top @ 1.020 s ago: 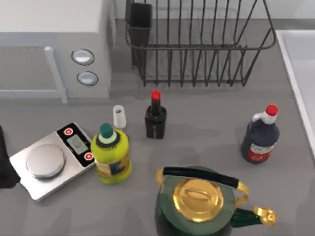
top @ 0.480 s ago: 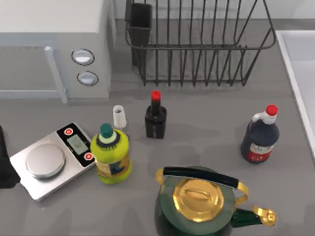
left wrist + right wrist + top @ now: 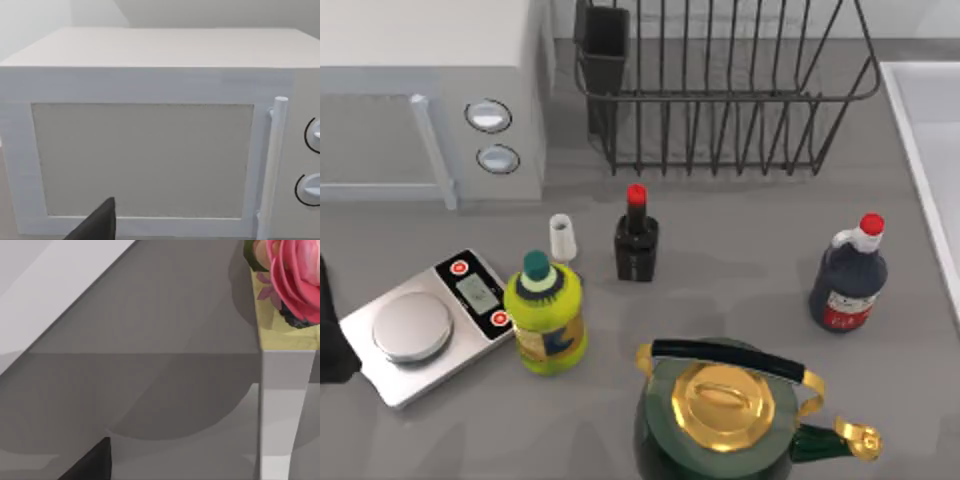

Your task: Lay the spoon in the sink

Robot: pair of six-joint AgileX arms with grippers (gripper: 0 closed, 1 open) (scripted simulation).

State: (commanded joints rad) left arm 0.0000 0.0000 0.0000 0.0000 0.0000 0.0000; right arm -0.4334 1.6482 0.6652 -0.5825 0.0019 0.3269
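The spoon is out of view. The sink (image 3: 932,110), a pale basin with a raised light rim, runs along the table's right edge in the top view. My left arm (image 3: 328,335) is a dark shape parked at the table's left edge, beside the scale. A dark tip of my left gripper (image 3: 98,224) points at the white microwave (image 3: 150,150) in the left wrist view. In the right wrist view, a dark tip of my right gripper (image 3: 90,462) hangs over grey surfaces and a pale slanted rim (image 3: 55,295).
A black wire dish rack (image 3: 725,95) stands at the back. On the table are a kitchen scale (image 3: 425,325), a yellow-green bottle (image 3: 545,315), a small white cylinder (image 3: 563,238), a red-capped dark bottle (image 3: 636,240), a dark sauce bottle (image 3: 850,275) and a green-gold kettle (image 3: 725,410). A pink flower (image 3: 292,275) appears in the right wrist view.
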